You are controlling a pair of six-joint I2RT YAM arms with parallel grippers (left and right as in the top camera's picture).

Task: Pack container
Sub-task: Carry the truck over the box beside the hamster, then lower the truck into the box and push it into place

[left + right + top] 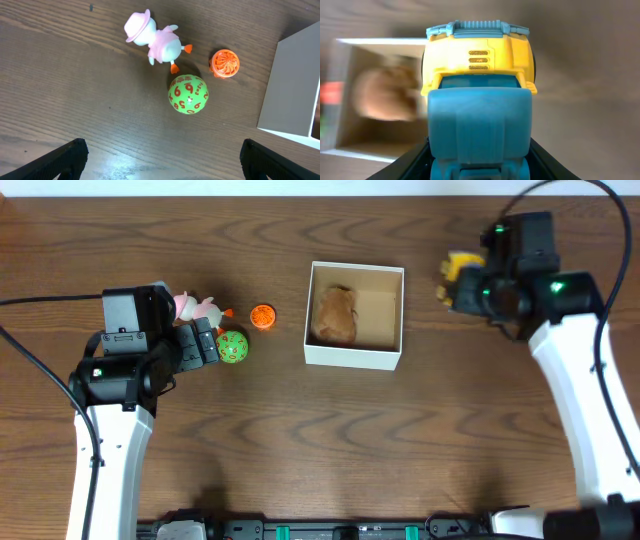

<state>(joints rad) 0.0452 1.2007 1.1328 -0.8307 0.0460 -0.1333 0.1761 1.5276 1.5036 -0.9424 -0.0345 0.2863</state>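
The container (355, 357) is a square white box with a tan floor at the table's middle; a brown lumpy toy (335, 315) lies in its left half. It shows blurred in the right wrist view (345, 95). My right gripper (455, 285) is shut on a yellow and blue toy truck (477, 95), held right of the container. My left gripper (208, 342) is open and empty, just left of a green numbered ball (188, 94). A pink duck toy (155, 41) and an orange ridged disc (225, 63) lie near it.
The container's white wall (295, 90) stands at the right of the left wrist view. The duck (198, 308), ball (233, 346) and disc (263, 316) sit in a cluster left of the container. Cables run along the table's left and right edges.
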